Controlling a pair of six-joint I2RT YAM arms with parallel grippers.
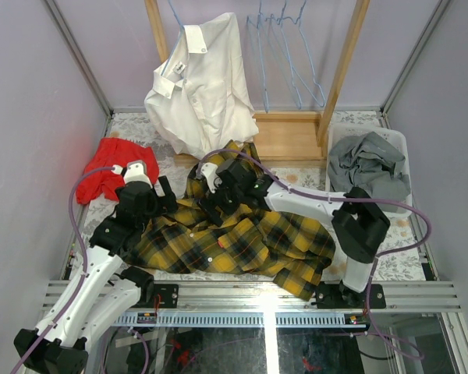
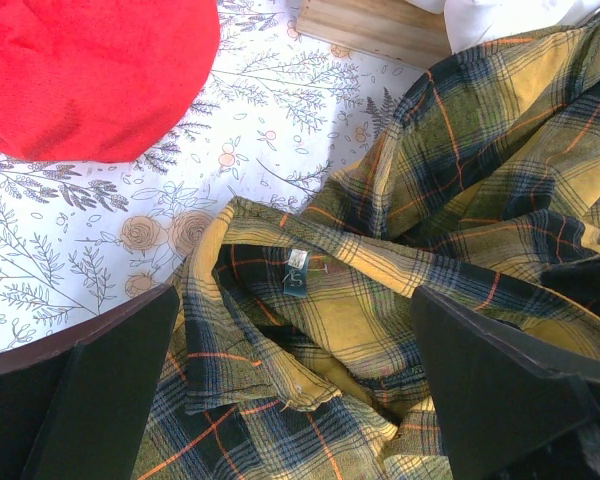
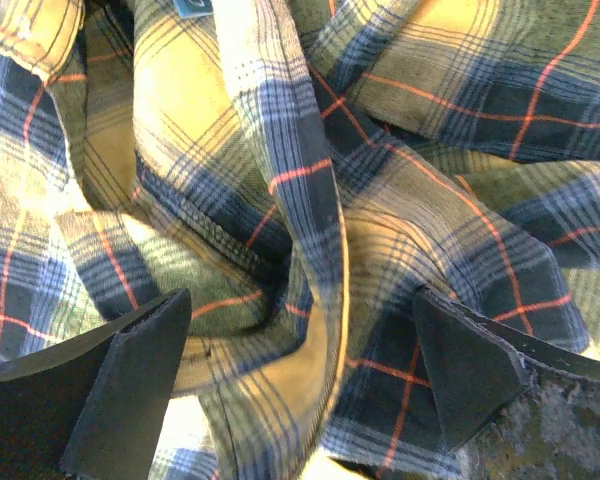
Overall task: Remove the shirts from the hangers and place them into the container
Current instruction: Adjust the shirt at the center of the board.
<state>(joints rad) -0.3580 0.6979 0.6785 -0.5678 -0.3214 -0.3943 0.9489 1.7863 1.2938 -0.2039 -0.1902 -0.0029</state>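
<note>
The yellow-and-black plaid shirt (image 1: pixel 242 238) lies crumpled on the table between the arms, off any hanger. My left gripper (image 1: pixel 170 201) hovers open over its collar and label (image 2: pixel 296 272), fingers wide with nothing pinched. My right gripper (image 1: pixel 208 202) stands open just above a raised fold of the same shirt (image 3: pixel 320 250). A white shirt (image 1: pixel 199 86) hangs on a light-blue hanger (image 1: pixel 174 15) at the rack's left. Three bare hangers (image 1: pixel 285 51) hang to its right. The white container (image 1: pixel 398 142) at the right holds a grey shirt (image 1: pixel 370 167).
A red cloth (image 1: pixel 109 175) lies on the floral table cover left of my left arm, also in the left wrist view (image 2: pixel 90 70). The wooden rack base (image 1: pixel 285 136) and its right upright stand at the back, between the white shirt and the container.
</note>
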